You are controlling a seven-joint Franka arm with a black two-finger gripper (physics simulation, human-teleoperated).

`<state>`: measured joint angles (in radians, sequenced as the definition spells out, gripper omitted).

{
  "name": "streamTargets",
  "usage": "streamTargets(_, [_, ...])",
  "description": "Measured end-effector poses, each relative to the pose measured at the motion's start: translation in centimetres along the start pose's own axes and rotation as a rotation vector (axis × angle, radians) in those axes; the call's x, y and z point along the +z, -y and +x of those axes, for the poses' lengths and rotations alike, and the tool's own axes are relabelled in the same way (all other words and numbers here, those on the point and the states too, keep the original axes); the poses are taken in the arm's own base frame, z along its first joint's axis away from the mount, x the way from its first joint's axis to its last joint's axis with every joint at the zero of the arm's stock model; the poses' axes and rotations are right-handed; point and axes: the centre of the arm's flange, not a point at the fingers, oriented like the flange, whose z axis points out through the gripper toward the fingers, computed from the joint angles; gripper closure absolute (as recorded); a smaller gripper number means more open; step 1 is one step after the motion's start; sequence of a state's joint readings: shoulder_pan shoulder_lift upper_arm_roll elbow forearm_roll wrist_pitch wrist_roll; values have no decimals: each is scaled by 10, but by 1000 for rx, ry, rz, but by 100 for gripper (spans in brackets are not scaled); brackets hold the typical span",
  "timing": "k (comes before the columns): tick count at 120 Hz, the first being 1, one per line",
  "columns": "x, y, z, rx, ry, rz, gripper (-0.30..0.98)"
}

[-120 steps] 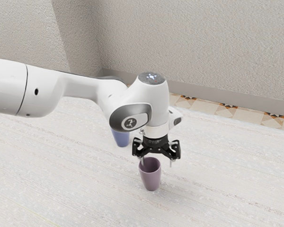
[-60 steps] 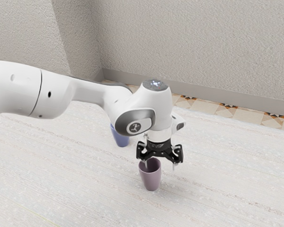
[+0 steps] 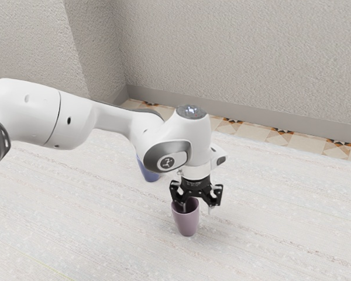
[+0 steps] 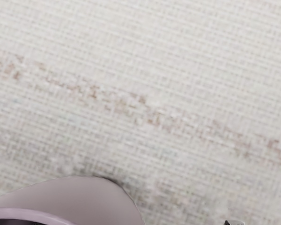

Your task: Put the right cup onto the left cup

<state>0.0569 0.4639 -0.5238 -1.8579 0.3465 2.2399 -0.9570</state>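
Note:
My gripper [image 3: 198, 211] is over the right side of the mauve cup [image 3: 187, 223] in the exterior view. One finger reaches down into the cup's mouth and the other hangs outside its rim, with a gap to the wall, so the gripper is open. This cup stands upright. In the wrist view the mauve cup [image 4: 91, 199] appears at the lower left, part of its rim cut off by the edge. Behind the hand, the blue cup [image 3: 148, 172] stands with its upper part hidden by the arm.
Both cups stand on a pale, streaked surface [image 3: 269, 234]. The arm passes above the blue cup from the exterior view's left. A textured wall [image 3: 240, 52] and a strip of patterned tiles [image 3: 281, 136] lie at the back.
My hand has moved slightly toward the exterior view's right and down, bringing one finger deeper into the mauve cup. The fingers have drawn closer together. Both cups have stayed put.

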Motion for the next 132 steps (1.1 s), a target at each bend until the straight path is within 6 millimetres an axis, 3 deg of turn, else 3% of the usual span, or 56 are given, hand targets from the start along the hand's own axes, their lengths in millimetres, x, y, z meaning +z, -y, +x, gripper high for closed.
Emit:
streamTargets(42, [3, 1, 2, -2, -1, -3, 65])
streamTargets(89, [1, 1, 1, 7, -10, 5, 77])
streamTargets(104, [-16, 2, 2, 15, -44, 13, 78])
streamTargets(132, [-84, 17, 2, 3, -129, 56, 78])
